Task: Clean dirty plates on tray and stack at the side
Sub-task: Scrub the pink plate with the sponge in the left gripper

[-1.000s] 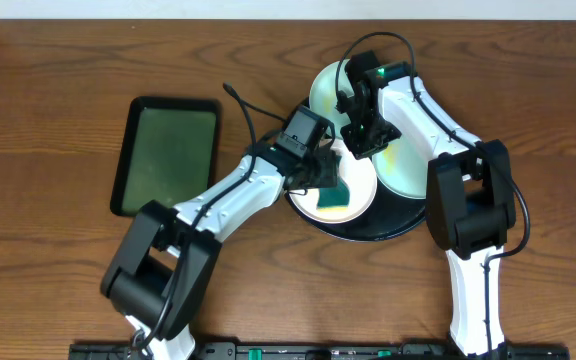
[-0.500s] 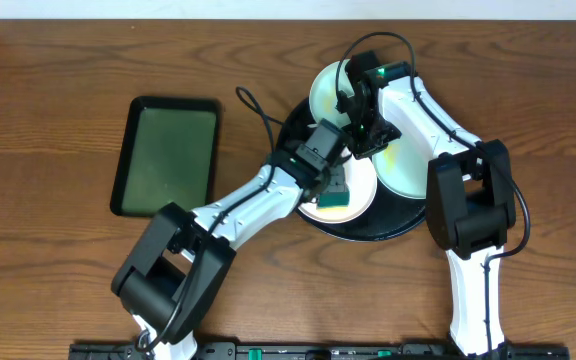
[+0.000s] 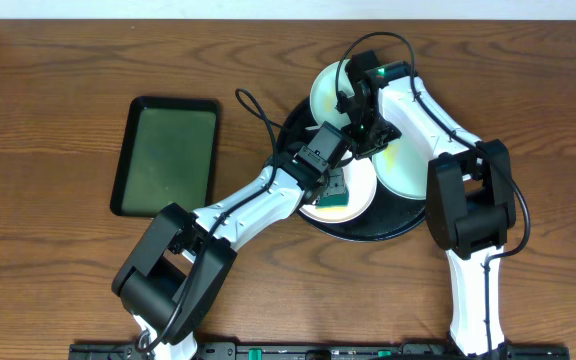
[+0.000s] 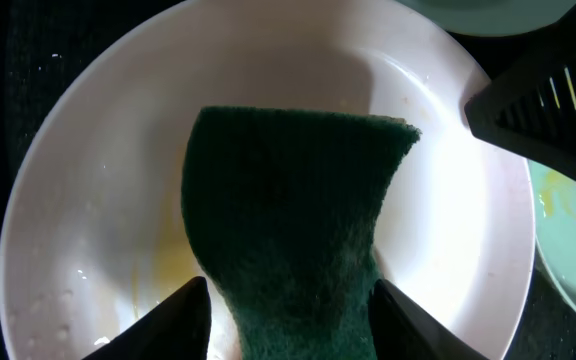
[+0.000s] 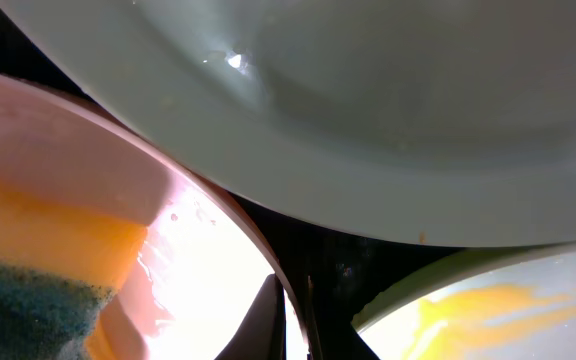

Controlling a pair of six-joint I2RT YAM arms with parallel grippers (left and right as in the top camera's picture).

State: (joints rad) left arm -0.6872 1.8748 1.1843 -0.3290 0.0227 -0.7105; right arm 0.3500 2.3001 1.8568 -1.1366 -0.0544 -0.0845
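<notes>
On the round black tray [image 3: 368, 232] lie three plates. The front plate [image 3: 362, 187] [image 4: 98, 200] is white, with a faint yellowish smear. My left gripper [image 3: 333, 183] [image 4: 293, 325] is open around a dark green sponge [image 3: 334, 193] [image 4: 288, 200] that lies flat on it. My right gripper [image 3: 365, 148] [image 5: 293, 320] is shut on that plate's far rim [image 5: 218, 215]. A pale plate [image 3: 325, 92] [image 5: 368, 100] lies at the tray's back. A third plate [image 3: 408, 170] [image 5: 488, 300] with yellow smears lies at the right.
A rectangular black tray with a green inside [image 3: 165, 155] lies on the wooden table to the left. The left arm crosses the table from the front left. The right arm comes in from the right, over the smeared plate.
My left wrist has swung right, closer to the right gripper, with the sponge staying on the front plate. The right gripper has not moved.
</notes>
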